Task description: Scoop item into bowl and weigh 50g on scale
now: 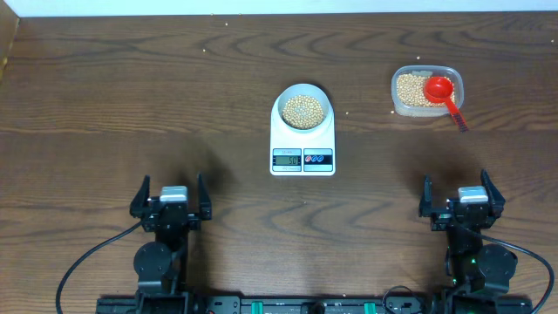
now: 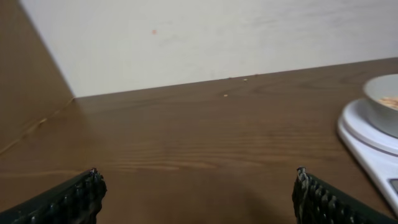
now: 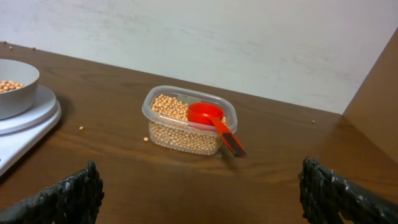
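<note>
The bowl [image 3: 15, 94] was seen standing on the scale [image 1: 302, 141], already holding beans [image 1: 302, 111]. Right of the scale, well apart, the tub [image 3: 151, 112] was set, with the scoop [image 1: 446, 100] laid in it and its handle hung over the rim. Both grippers, left [image 1: 173, 188] and right [image 1: 457, 185], were held with jaws spread wide and empty, nearer than the scale, one to each side.

The display was too small to be read, so the weight could perhaps already have been passed. Any further scoop might then overshoot. The light tub could be dragged or tipped if the overhanging handle were gripped askew. Beans dropped on the scale beside the bowl would be wrongly counted.
</note>
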Robot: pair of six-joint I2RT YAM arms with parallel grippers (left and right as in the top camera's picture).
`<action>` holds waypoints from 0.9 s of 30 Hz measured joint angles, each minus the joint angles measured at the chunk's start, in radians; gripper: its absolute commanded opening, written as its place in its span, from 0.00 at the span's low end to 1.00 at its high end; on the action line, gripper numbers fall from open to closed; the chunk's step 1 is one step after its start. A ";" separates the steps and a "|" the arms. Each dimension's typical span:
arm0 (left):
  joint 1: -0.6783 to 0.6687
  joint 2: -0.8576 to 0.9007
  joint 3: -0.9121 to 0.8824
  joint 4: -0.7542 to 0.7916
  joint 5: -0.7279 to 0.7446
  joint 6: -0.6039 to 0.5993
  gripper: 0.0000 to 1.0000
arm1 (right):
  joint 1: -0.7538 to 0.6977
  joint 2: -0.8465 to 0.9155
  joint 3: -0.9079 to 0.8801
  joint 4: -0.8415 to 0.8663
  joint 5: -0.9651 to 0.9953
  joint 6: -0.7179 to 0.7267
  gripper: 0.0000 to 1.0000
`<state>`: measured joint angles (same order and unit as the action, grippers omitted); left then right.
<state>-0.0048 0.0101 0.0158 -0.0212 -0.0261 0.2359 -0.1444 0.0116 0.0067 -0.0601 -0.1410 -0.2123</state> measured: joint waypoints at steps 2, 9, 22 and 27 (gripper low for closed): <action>0.016 0.000 0.000 0.000 0.000 -0.008 0.98 | 0.000 0.000 0.000 0.000 0.000 0.000 0.99; 0.018 0.000 0.000 0.000 0.002 -0.023 0.98 | 0.000 0.000 0.000 0.000 0.000 0.000 0.99; 0.018 0.000 0.000 0.000 0.002 -0.023 0.98 | 0.000 0.000 0.000 0.000 0.000 0.000 0.99; 0.018 0.000 0.000 0.000 0.002 -0.023 0.98 | 0.000 0.000 0.000 0.000 0.000 0.000 0.99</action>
<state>0.0132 0.0105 0.0158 -0.0216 -0.0246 0.2127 -0.1444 0.0116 0.0067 -0.0597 -0.1410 -0.2123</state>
